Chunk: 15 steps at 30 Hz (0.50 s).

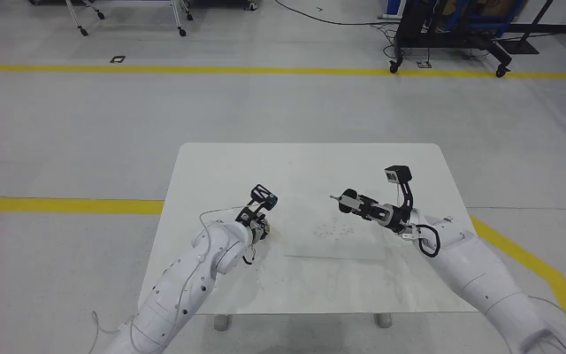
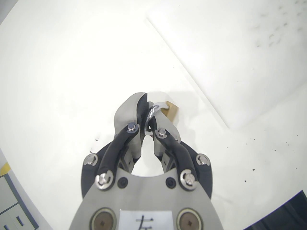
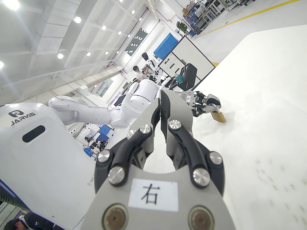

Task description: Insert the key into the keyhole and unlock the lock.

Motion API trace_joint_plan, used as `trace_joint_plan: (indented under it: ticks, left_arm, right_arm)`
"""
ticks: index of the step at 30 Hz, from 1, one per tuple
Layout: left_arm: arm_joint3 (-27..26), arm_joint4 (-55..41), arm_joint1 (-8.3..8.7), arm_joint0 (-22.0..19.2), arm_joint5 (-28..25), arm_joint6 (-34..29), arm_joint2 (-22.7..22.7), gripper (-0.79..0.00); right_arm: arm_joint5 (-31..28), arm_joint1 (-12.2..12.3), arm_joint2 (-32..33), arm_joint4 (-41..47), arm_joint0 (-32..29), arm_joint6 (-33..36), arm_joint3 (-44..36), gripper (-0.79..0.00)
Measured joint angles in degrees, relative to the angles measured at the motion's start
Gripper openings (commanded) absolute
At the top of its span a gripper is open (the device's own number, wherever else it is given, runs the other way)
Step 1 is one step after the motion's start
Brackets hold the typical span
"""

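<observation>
A: How do we get the key (image 1: 335, 197) in cleanly?
B: We square its blade to the keyhole, then push straight; the lock (image 2: 171, 112) is well ahead of our right claw (image 3: 161, 98)
A: And the claws?
B: Right claw pinched together on the key; left claw (image 2: 147, 107) clamped on the lock's shackle (image 2: 153, 113), brass body just beyond its tips
</observation>
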Motion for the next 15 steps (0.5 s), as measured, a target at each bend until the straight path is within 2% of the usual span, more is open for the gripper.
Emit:
trace_joint_plan:
  ticks: [15]
  left_arm:
    - [-1.4,-0.7,0.02,1.0,-0.3,2.4,-1.5,-0.785]
  right_arm:
    - [0.0,0.0,0.0,0.0,0.0,0.0,0.0,-0.785]
